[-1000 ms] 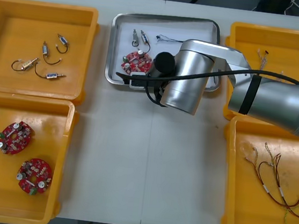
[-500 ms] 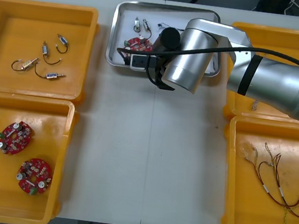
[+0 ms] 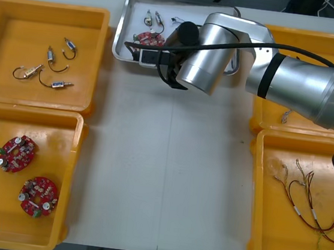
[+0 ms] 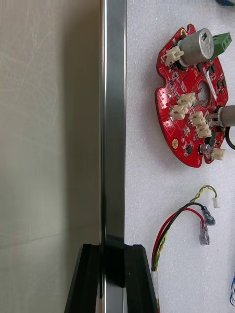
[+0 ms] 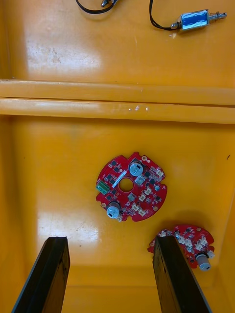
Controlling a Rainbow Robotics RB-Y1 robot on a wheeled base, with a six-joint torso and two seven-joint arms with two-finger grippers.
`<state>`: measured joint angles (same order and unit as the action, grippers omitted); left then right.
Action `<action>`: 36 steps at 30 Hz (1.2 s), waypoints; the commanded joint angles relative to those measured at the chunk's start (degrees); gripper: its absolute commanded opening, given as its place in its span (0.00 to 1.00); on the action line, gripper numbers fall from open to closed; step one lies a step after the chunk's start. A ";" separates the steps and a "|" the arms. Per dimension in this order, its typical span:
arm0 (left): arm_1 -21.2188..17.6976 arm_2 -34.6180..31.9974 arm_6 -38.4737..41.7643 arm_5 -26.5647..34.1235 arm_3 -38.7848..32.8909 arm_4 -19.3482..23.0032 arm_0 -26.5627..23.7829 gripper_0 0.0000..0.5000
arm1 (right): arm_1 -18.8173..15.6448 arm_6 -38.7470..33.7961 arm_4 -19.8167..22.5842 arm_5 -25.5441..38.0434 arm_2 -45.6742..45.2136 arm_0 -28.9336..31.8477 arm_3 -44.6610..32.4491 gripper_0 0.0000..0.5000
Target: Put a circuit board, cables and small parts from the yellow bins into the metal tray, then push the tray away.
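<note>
Front view has the light table (image 3: 169,161) as the widest thing; on it stand a far left bin (image 3: 21,30), a near left bin (image 3: 38,140), a far right bin (image 3: 321,46) and a near right bin (image 3: 281,234), all yellow. The silver right arm (image 3: 292,85) reaches from the right side over the far right bin to the metal tray (image 3: 129,12); the tray lies at the far edge of the table, between the two far bins.

The right gripper (image 3: 146,57) is at the near rim of the tray; in the right wrist view the right gripper (image 4: 112,247) is clenched on this shiny rim (image 4: 113,122), one black finger on the table side and one on the white inside.

The left gripper (image 5: 110,239) hangs over the near left bin with its fingers wide apart and nothing between them; below it lie two spare boards (image 5: 131,187), which the front view shows in the same bin (image 3: 16,153).

Inside the tray lies a round red circuit board (image 3: 148,38) near the gripped rim; a black, red and yellow cable (image 4: 183,217) lies just beside this board (image 4: 192,98); two small metal parts (image 3: 153,19) lie beyond the board.

The near right bin holds red and yellow cables (image 3: 306,201); the far left bin holds loose metal parts (image 3: 47,66) with black leads.
</note>
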<state>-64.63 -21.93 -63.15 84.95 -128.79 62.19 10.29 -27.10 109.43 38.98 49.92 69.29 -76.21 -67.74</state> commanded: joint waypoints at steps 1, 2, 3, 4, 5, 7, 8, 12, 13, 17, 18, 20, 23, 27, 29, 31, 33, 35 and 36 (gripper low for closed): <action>-2.69 0.39 4.09 -0.66 -1.20 -0.58 1.49 1.00 | 1.08 1.93 0.31 -2.81 0.41 -3.86 0.06 0.00; -2.69 0.39 4.09 -0.66 -1.20 -0.58 1.49 1.00 | 1.08 1.93 0.31 -3.07 0.41 -3.86 0.15 0.00; -2.69 0.39 4.09 -0.66 -1.20 -0.58 1.49 1.00 | 1.08 1.93 0.31 -3.51 0.32 -3.86 0.15 0.00; -2.69 0.39 4.09 -0.66 -1.20 -0.58 1.49 1.00 | 1.08 1.93 0.22 -4.04 0.41 -3.77 0.24 0.00; -2.69 0.39 4.09 -0.66 -1.20 -0.58 1.49 1.00 | 1.08 1.93 0.13 -4.13 0.41 -3.86 0.33 0.00; -2.69 0.39 4.09 -0.66 -1.20 -0.58 1.49 1.00 | 1.08 1.93 0.13 -4.57 0.41 -3.86 0.41 0.00; -2.69 0.39 4.09 -0.66 -1.20 -0.58 1.49 1.00 | 1.08 2.10 0.05 -4.57 0.32 -3.77 0.41 0.00; -2.69 0.39 4.09 -0.66 -1.20 -0.58 1.49 1.00 | 1.08 2.28 -0.04 -4.57 0.32 -3.77 0.41 0.00; -2.69 0.39 4.09 -0.66 -1.20 -0.58 1.49 1.00 | 1.08 2.37 0.05 -4.48 0.32 -3.77 0.41 0.05; -2.69 0.39 4.09 -0.66 -1.20 -0.58 1.49 1.00 | 1.08 2.89 0.05 -4.13 0.41 -3.77 0.41 0.51; -2.69 0.39 4.09 -0.66 -1.20 -0.58 1.49 1.00 | 1.08 2.89 0.05 -4.13 0.41 -3.77 0.41 0.51; -2.69 0.39 4.09 -0.66 -1.20 -0.58 1.49 1.00 | 1.00 2.98 0.84 -3.69 0.32 -3.77 0.50 0.86; -2.69 0.39 4.09 -0.66 -1.20 -0.58 1.49 1.00 | 0.82 2.98 2.51 -2.55 0.41 -3.77 0.41 1.00; -2.69 0.39 4.09 -0.66 -1.20 -0.58 1.49 1.00 | 0.38 3.16 2.95 -0.35 0.06 -3.77 -1.17 1.00; -2.69 0.39 4.09 -0.66 -1.20 -0.58 1.49 1.00 | -0.32 3.16 2.86 3.34 -1.09 -3.77 -4.16 1.00; -2.69 0.39 4.09 -0.66 -1.20 -0.58 1.49 1.00 | -1.20 3.07 3.83 6.59 -2.05 -3.77 -6.79 1.00; -2.69 0.39 4.09 -0.66 -1.20 -0.58 1.49 1.00 | -2.17 2.89 5.85 10.11 -3.28 -3.68 -9.61 1.00; -2.69 0.39 4.09 -0.66 -1.20 -0.58 1.49 1.00 | -3.14 2.72 8.31 12.92 -4.51 -3.60 -11.72 1.00; -2.69 0.39 4.09 -0.66 -1.20 -0.58 1.49 1.00 | -3.75 2.45 10.07 15.30 -5.57 -3.42 -13.21 1.00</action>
<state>-64.63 -21.92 -63.15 84.94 -128.79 62.19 10.29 -28.41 111.11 45.35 61.01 68.21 -76.92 -76.20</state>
